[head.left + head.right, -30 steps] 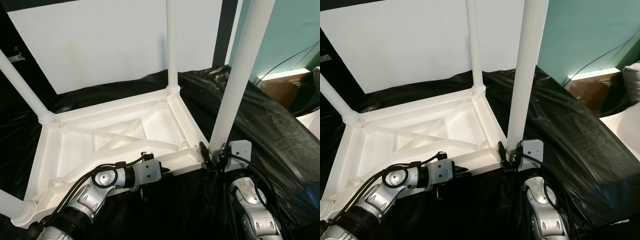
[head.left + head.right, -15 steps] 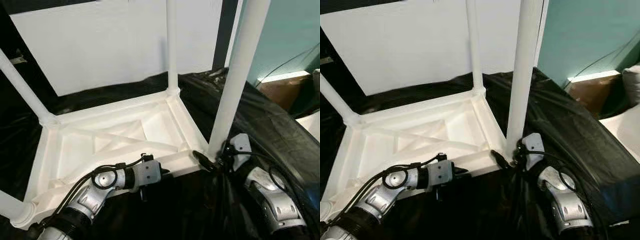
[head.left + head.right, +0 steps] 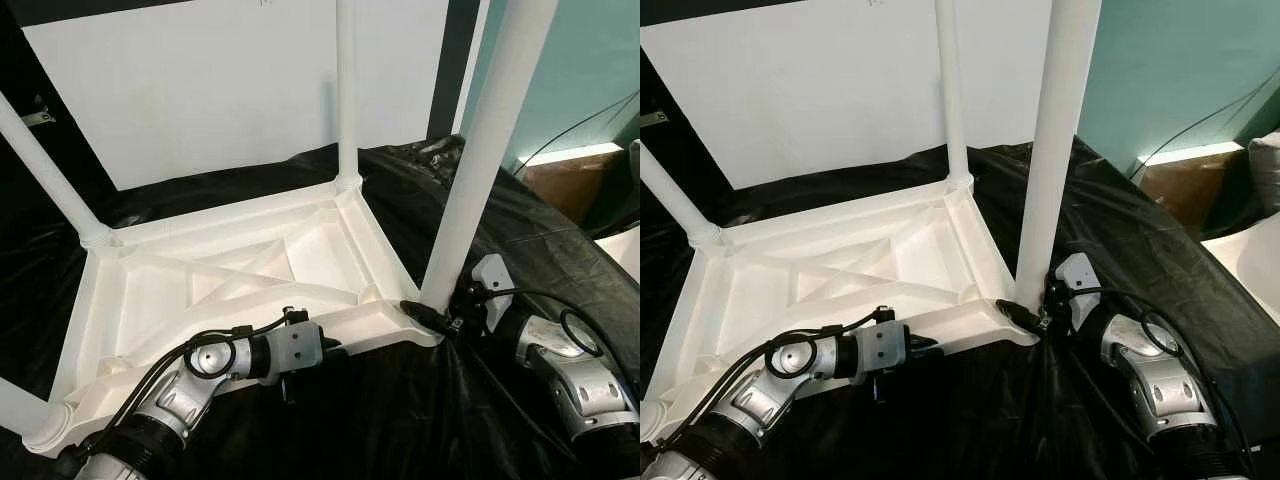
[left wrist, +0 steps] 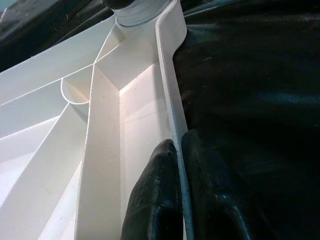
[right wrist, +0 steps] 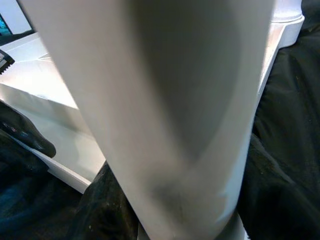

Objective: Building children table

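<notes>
Low in the frame I see my left gripper [image 3: 335, 350] pinching the near rim of the upturned white tabletop [image 3: 230, 275], one finger on each side. At lower right, my right gripper [image 3: 432, 318] reaches around the base of the nearest white leg [image 3: 480, 150], fingers spread. The tabletop lies mid-frame on black sheeting [image 3: 520, 230], a white panel [image 3: 220, 90] behind.

We see all 4 table legs [image 3: 480, 160] cut off by frame edges; the right gripper's [image 3: 437, 318] far finger sits hidden behind the nearest leg.
</notes>
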Robot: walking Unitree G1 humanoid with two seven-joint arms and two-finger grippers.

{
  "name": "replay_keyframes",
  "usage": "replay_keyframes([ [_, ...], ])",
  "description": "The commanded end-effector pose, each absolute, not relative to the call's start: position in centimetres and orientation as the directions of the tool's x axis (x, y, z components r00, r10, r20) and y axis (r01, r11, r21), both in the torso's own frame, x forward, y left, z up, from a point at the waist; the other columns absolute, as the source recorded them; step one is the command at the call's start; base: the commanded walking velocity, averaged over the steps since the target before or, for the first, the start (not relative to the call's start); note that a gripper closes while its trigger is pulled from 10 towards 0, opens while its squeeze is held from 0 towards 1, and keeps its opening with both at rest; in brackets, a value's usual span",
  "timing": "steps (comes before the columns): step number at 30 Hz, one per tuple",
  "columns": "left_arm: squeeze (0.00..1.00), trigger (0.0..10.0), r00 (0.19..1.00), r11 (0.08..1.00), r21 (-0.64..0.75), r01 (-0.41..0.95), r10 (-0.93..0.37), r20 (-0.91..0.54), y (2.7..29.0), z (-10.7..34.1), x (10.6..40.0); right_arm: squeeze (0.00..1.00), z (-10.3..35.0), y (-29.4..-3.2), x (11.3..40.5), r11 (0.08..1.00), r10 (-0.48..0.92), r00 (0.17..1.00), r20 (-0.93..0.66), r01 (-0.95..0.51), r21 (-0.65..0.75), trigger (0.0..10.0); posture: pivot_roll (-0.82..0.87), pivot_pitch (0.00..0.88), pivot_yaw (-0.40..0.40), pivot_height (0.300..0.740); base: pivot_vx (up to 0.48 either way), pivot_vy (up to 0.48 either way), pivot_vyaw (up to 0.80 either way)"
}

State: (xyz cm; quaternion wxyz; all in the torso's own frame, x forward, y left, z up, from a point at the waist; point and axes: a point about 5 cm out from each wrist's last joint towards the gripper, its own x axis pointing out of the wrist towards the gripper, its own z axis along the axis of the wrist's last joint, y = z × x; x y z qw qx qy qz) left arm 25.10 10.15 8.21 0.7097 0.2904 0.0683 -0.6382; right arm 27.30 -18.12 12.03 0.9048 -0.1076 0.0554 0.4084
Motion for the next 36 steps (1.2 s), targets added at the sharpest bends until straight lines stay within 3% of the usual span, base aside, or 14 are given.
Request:
replay_keyframes([
  [1,0.00,10.0,0.024,-0.039,0.081,0.996,-0.752,-0.659,12.3,2.9,22.1,0.00,9.9,-17.7,26.3,0.605,0.751,0.600,-0.276,-0.793,-0.078,0.0,-0.04,0.011,0.016,0.740,0.000,0.000,0.00],
  [6,0.00,10.0,0.024,-0.040,0.081,0.996,-0.752,-0.659,12.4,3.0,22.0,0.00,8.9,-16.3,25.2,0.650,0.734,0.636,-0.238,-0.759,-0.027,0.0,-0.04,0.013,0.017,0.740,0.000,0.000,0.00],
  [8,0.00,10.0,0.026,-0.038,0.083,0.996,-0.752,-0.659,12.4,3.0,22.0,0.00,9.3,-15.5,25.6,0.775,0.627,0.768,-0.131,-0.633,-0.001,0.0,-0.04,0.012,0.013,0.740,0.000,0.000,0.00],
  [10,0.00,10.0,0.028,-0.036,0.084,0.996,-0.753,-0.657,12.4,3.1,22.1,0.00,9.7,-15.7,25.9,0.912,0.409,0.912,-0.022,-0.409,-0.019,0.0,-0.04,0.016,0.012,0.740,0.000,0.000,0.00],
  [11,0.00,10.0,0.028,-0.036,0.084,0.996,-0.753,-0.657,12.4,3.1,22.1,0.00,9.7,-15.7,25.9,0.912,0.409,0.912,-0.022,-0.409,-0.019,0.0,-0.04,0.016,0.012,0.740,0.000,0.000,0.00],
  [13,0.00,10.0,0.026,-0.038,0.083,0.996,-0.754,-0.656,12.4,3.2,22.0,0.00,9.2,-16.2,25.3,0.975,0.221,0.975,-0.001,-0.221,-0.014,0.0,-0.04,0.019,0.013,0.740,0.000,0.000,0.00],
  [23,0.00,10.0,0.023,-0.043,0.083,0.996,-0.753,-0.657,12.3,3.3,21.9,0.00,8.6,-16.7,24.2,0.991,-0.126,0.992,-0.014,0.125,-0.041,0.0,-0.04,0.017,0.005,0.740,0.000,0.000,0.00],
  [27,0.00,10.0,0.021,-0.044,0.082,0.996,-0.755,-0.656,12.2,3.3,21.9,0.00,8.6,-16.5,24.3,0.989,-0.139,0.990,-0.008,0.138,-0.057,0.0,-0.04,0.016,0.000,0.740,0.000,0.000,0.00],
  [28,0.00,10.0,0.021,-0.044,0.082,0.996,-0.755,-0.656,12.2,3.3,21.9,0.00,8.6,-16.4,24.3,0.989,-0.135,0.991,-0.005,0.134,-0.062,6.8,-0.04,0.016,0.000,0.740,0.000,0.000,0.00],
  [29,0.00,10.0,0.021,-0.044,0.082,0.996,-0.755,-0.656,12.2,3.3,21.9,0.00,8.6,-16.4,24.3,0.989,-0.135,0.991,-0.005,0.134,-0.062,6.8,-0.04,0.016,0.000,0.740,0.000,0.000,0.00],
  [30,0.00,10.0,0.021,-0.043,0.082,0.996,-0.755,-0.656,12.2,3.3,21.9,0.00,8.6,-16.1,24.4,0.992,-0.101,0.995,-0.014,0.100,-0.071,10.0,-0.04,0.017,-0.001,0.740,0.000,0.000,0.00],
  [33,0.00,10.0,0.022,-0.043,0.083,0.996,-0.755,-0.656,12.1,3.3,21.9,0.00,8.9,-15.7,24.7,0.998,-0.032,0.999,-0.009,0.031,-0.045,10.0,-0.04,0.018,-0.002,0.740,0.000,0.000,0.00],
  [34,0.00,10.0,0.022,-0.043,0.082,0.996,-0.754,-0.656,12.1,3.2,21.9,1.00,9.3,-15.6,24.9,0.999,0.011,1.000,0.010,-0.010,-0.033,10.0,-0.04,0.018,-0.002,0.740,0.000,0.000,0.00],
  [36,0.00,10.0,0.021,-0.043,0.081,0.996,-0.753,-0.657,12.1,3.2,21.9,1.00,9.7,-15.6,25.3,0.997,0.076,0.997,0.017,-0.076,-0.013,10.0,-0.05,0.017,0.001,0.740,0.000,0.000,0.00],
])
